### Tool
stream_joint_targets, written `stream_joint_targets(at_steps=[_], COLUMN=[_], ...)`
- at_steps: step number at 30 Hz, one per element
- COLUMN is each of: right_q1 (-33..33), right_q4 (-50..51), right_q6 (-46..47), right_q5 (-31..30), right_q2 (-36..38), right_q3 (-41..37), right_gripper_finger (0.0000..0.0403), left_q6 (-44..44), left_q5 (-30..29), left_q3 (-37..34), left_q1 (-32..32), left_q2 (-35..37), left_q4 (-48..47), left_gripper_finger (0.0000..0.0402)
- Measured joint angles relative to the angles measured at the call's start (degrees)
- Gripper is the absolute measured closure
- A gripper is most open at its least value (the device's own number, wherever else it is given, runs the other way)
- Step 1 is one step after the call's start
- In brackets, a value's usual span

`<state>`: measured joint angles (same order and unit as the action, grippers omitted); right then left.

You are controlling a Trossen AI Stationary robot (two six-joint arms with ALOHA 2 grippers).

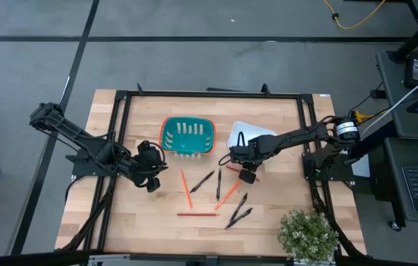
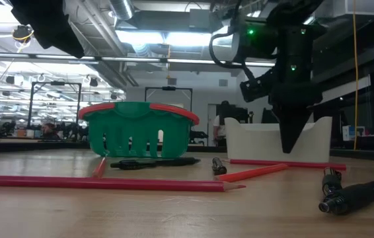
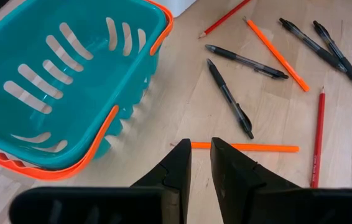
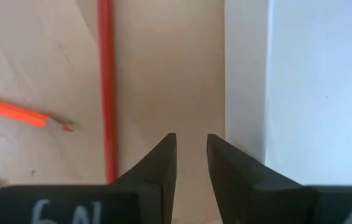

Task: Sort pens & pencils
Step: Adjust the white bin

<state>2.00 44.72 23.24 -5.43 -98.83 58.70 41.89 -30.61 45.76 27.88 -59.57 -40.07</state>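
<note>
Left gripper [image 1: 150,180] is hovering over bare wood beside the teal plastic basket with orange rim [image 1: 187,135], fingers [image 3: 176,168] standing narrowly apart, holding nothing; likely waiting its turn.

The slim black pens [image 1: 202,181] and thin red-orange pencils [image 1: 185,190] are lying scattered on the light wooden table [image 1: 268,214] in front of the basket, none yet sorted.

Right gripper [image 1: 247,172] is pointing down between a pencil and the white tray [image 1: 238,133], fingers [image 4: 163,162] slightly parted and empty; probably lining up for a pick.
</note>
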Motion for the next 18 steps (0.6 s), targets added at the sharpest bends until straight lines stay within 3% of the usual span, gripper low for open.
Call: stream_joint_targets(at_steps=[11,18], right_q1=[-1.9,1.1], right_q4=[0.6,-1.9], right_q6=[-1.2,3.5], right_q5=[-1.0,6.3], right_q2=[0.0,0.0], right_q3=[0.0,0.0], right_gripper_finger=[0.0312,0.0312], left_q6=[0.0,0.0], left_q5=[0.0,0.0], left_q3=[0.0,0.0], left_q1=[0.0,0.0], left_q2=[0.0,0.0], left_q4=[-0.3,-0.3], left_gripper_finger=[0.0345,0.0345])
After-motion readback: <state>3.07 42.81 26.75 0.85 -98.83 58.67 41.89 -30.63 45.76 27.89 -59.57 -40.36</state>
